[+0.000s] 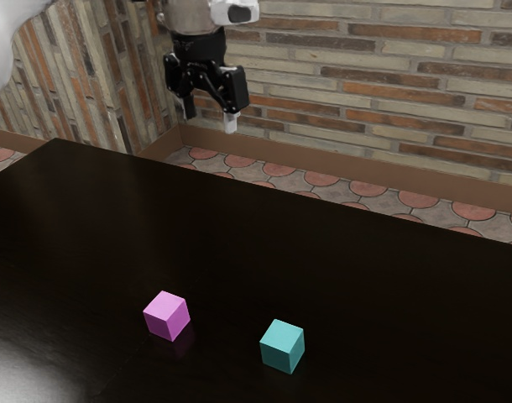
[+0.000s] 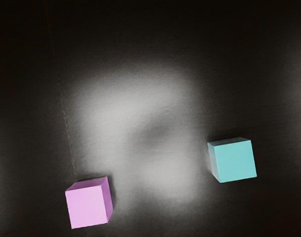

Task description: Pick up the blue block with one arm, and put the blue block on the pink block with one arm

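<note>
Brick wall behind, dark glossy table. Gripper high above, fingers spread, empty. Blue block looks light, rigid, smooth: pinch opposite flat faces. Pink block nearby.

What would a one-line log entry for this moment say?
tool: open, high above table | blue block: on table, untouched | pink block: apart from it

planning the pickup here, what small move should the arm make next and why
Probably bring the gripper down over the blue block. The gripper hangs high above the table, open and holding nothing, while the blue block sits untouched on the table, apart from the pink block.
</note>
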Robot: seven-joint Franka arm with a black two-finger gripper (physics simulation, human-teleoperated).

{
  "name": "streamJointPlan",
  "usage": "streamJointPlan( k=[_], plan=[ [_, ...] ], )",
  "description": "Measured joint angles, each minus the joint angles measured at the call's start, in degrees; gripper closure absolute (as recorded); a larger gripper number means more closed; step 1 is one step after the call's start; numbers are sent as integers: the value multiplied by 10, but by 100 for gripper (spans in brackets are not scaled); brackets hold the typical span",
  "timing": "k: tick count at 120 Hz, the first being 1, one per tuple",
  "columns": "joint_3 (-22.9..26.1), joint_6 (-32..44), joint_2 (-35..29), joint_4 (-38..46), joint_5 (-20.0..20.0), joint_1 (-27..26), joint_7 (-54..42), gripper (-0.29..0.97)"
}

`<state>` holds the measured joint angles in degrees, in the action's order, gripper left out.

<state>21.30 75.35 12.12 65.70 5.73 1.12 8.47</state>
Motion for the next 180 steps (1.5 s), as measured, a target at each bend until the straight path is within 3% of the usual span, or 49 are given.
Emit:
streamJointPlan(
  k=[44, 79, 132, 180],
  plan=[
    [37, 196, -17, 234, -1, -1, 13, 0],
    [62, 345, -52, 386, -29, -1, 19, 0],
    [87, 520, -83, 549, -65, 0, 15, 0],
    [88, 642, -45, 622, -73, 0, 7, 0]
  ],
)
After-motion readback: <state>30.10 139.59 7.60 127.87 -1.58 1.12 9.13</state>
